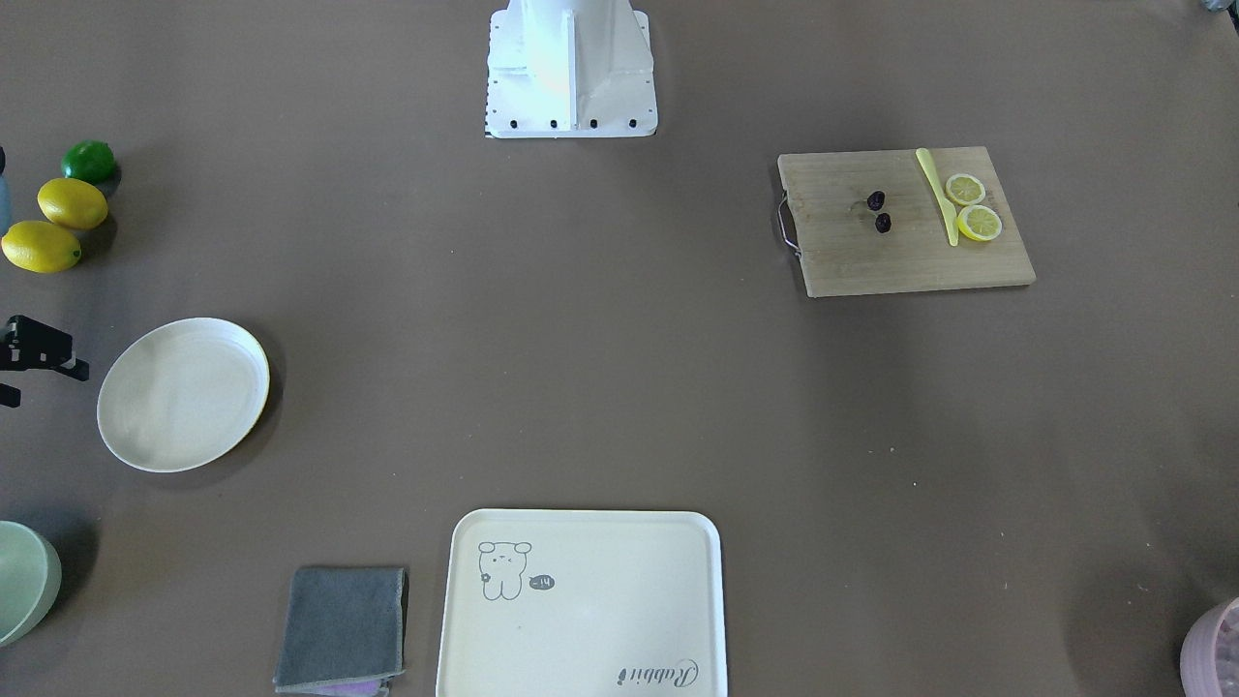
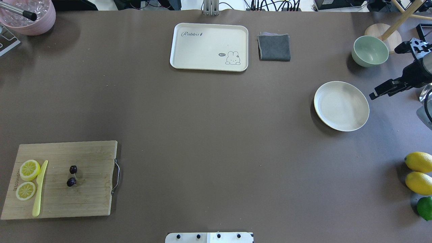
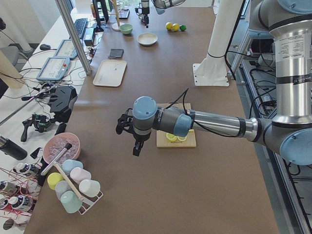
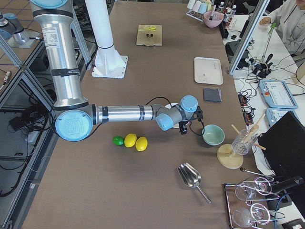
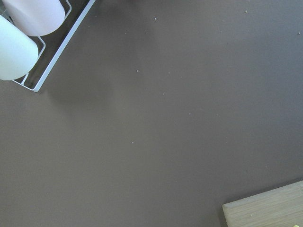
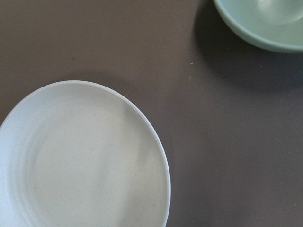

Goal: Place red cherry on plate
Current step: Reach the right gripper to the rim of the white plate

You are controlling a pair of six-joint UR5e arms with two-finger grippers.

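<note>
The red cherry (image 1: 879,211) (image 2: 72,175), two tiny dark fruits on thin stems, lies near the middle of the wooden cutting board (image 1: 900,261) (image 2: 87,202). The cream-white plate (image 1: 184,392) (image 2: 341,105) (image 6: 80,156) sits bare at the table's other end. My right gripper (image 1: 48,382) (image 2: 381,91) hangs just beyond the plate's outer rim. Its two fingertips look apart with nothing between them. My left gripper (image 3: 135,146) hovers over bare table off the board's outer end, showing only in the exterior left view. I cannot tell whether it is open or shut.
A yellow knife (image 2: 39,189) and two lemon slices (image 2: 27,177) share the board. The rabbit tray (image 2: 209,47) and grey cloth (image 2: 274,47) lie at the far edge. A green bowl (image 2: 370,50), two lemons (image 2: 418,172) and a lime (image 2: 424,207) flank the plate. A cup rack (image 3: 73,190) stands past the left gripper.
</note>
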